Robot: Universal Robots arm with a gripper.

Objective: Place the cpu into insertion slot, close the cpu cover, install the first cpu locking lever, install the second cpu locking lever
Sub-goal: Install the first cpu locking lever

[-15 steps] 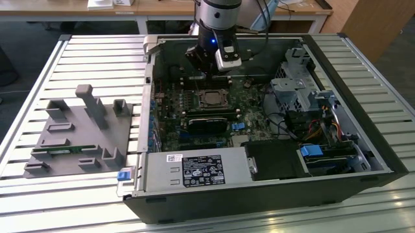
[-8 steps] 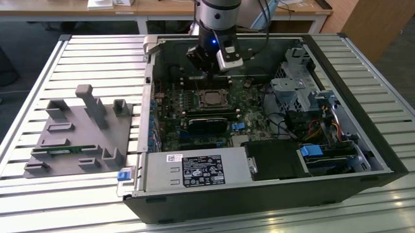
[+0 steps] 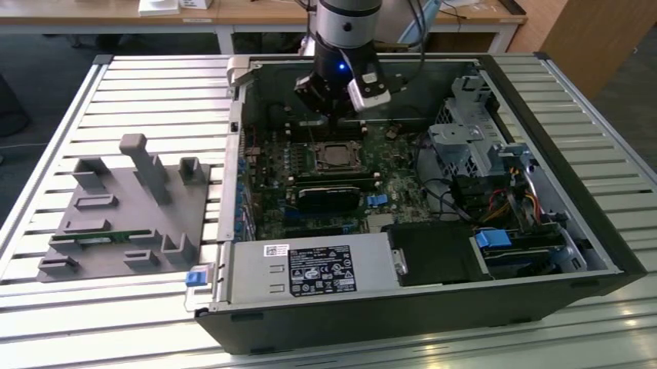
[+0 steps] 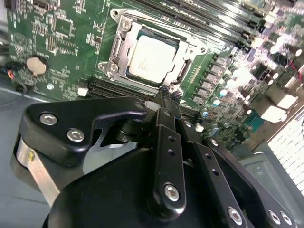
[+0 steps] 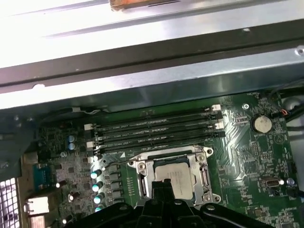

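Exterior view, computer case (image 3: pixel 431 304) on slatted table (image 3: pixel 123 100), cpu (image 3: pixel 334 157) seated, desk (image 3: pixel 257 11) behind

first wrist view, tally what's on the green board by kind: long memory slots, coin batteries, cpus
memory slots: 4
coin battery: 1
cpu: 1
total: 6

A workshop-like lab: an opened computer case (image 3: pixel 411 311) on a slatted metal bench (image 3: pixel 154 100), wooden desks (image 3: pixel 261 13) behind.
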